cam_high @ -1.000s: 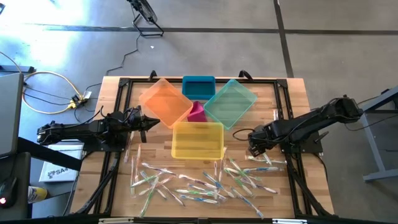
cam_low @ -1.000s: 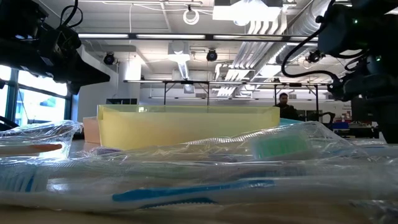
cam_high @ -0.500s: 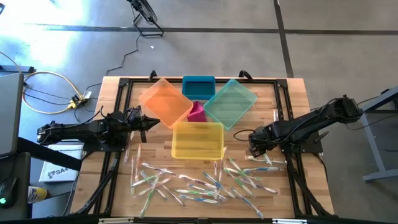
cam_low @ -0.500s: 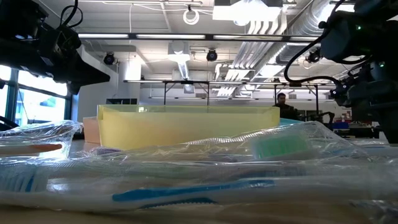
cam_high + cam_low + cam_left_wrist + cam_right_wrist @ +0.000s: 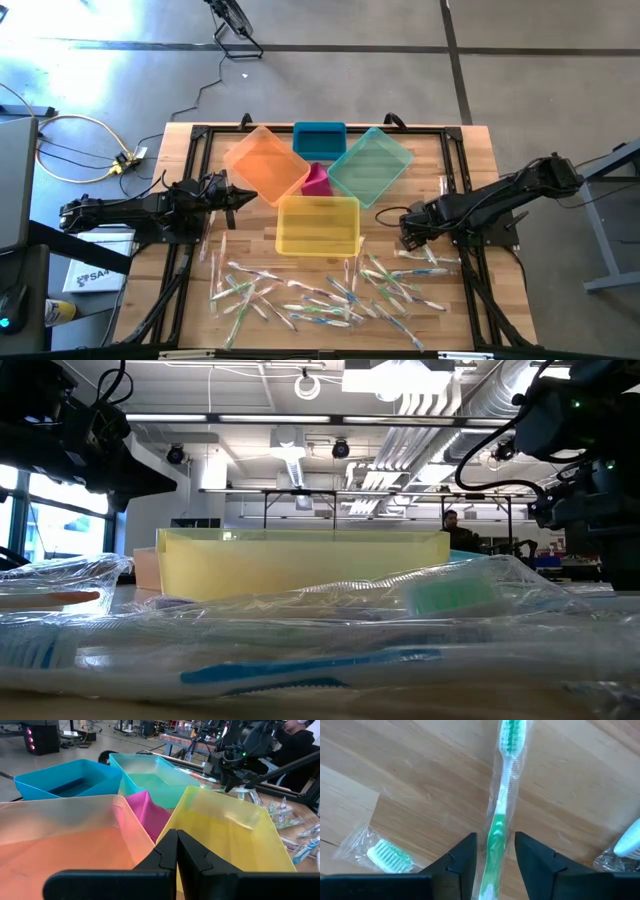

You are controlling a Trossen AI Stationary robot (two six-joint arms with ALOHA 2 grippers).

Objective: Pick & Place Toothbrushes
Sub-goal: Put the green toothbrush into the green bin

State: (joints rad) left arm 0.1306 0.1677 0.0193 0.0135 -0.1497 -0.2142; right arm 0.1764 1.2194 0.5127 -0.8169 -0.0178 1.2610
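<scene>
Many wrapped toothbrushes lie scattered on the near half of the wooden table, and they fill the foreground of the low view. My right gripper points down at the right end of the pile. It is open, with a finger on each side of a green-handled toothbrush that lies flat on the wood. Another green brush head lies beside it. My left gripper is shut and empty. It points level at the table's left, beside the orange bin. My right gripper comes from above with its fingers across the green toothbrush, at the handle. The handle is narrower than the gap. The clear wrapper's edges reach both inner finger faces, but I cannot tell whether they touch.
Orange, blue, teal, yellow and a small pink bin cluster at the table's middle and far side. Black frame rails run along the table's edges. A person stands far behind in the room.
</scene>
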